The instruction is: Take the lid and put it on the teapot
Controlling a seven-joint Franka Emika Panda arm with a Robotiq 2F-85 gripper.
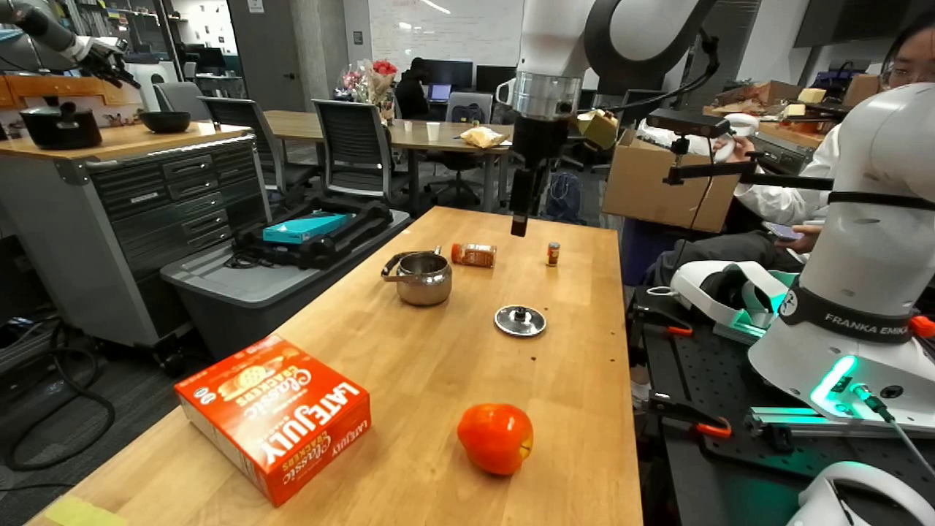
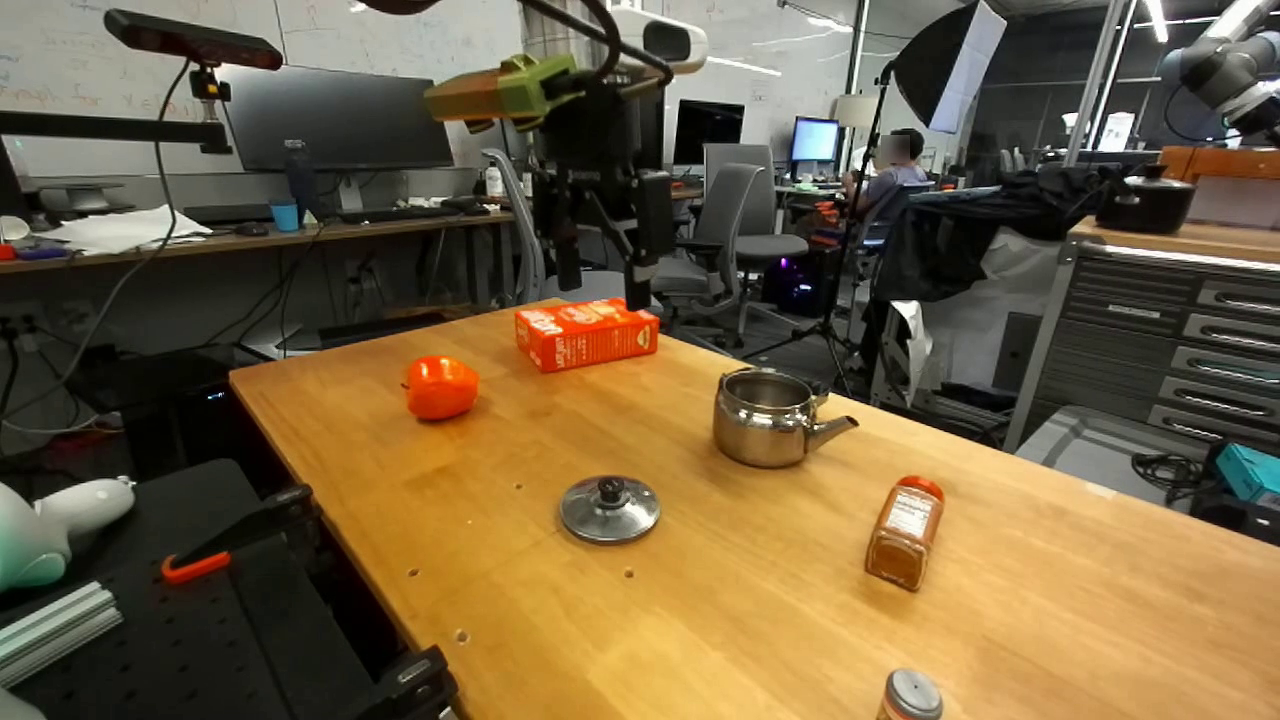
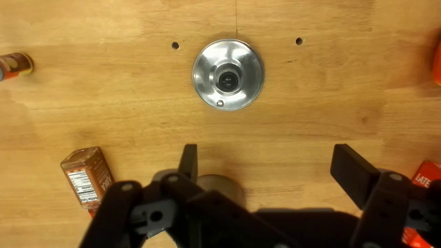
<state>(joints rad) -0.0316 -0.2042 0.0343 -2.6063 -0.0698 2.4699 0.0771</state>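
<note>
Left to right in an exterior view, I find a Late July cracker box [image 2: 587, 342]; my claw [image 2: 603, 288], wide above the wooden table [image 2: 720, 590]; the lid [image 2: 610, 515], knob up on that table; the open-topped teapot [image 2: 762, 430]; and a red-capped spice jar [image 2: 905, 530] on its side.

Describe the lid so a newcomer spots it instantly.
Find the table beside the robot's base, then the silver teapot on it. The lid lies separately, nearer the base. Unlike the deep, open teapot, it is a shallow, round metal disc with a dark central knob.
</note>
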